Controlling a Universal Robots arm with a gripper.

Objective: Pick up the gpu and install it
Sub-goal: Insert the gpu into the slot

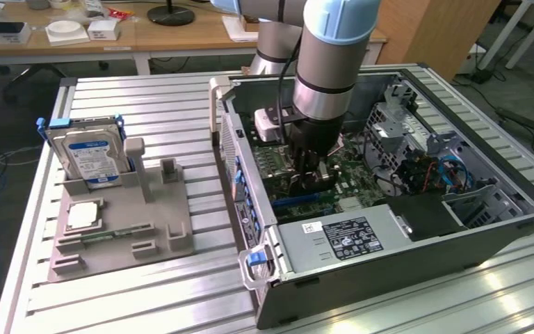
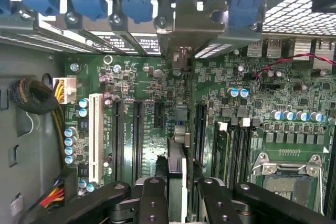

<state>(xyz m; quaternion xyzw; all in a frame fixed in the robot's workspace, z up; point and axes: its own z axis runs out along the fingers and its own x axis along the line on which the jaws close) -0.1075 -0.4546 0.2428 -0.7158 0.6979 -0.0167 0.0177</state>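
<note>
One slatted metal table (image 1: 109, 104) carries one open computer case (image 1: 489, 229) lying on its side, and beside it, toward the exterior view's left, one grey parts holder (image 1: 147, 229). One robot arm (image 1: 332, 62) reaches straight down into the case. One green motherboard (image 2: 147, 85) covers the case floor, with one silver power supply (image 1: 341, 240) at the near edge. One hard drive (image 1: 91, 156) with a blue-and-white label stands upright in the holder, and one narrow memory stick (image 1: 114, 233) lies flat in a slot of it. On the motherboard, the wrist view shows one long white slot (image 2: 96, 129) and three black slots just beside it. The gripper (image 2: 177, 192) is clenched on the gpu (image 2: 177, 169), which is held edge-on between the two fingers (image 2: 152, 203), standing upright over the board among the black slots, its metal bracket end (image 2: 181, 59) up against the case's rear slot openings.
</note>
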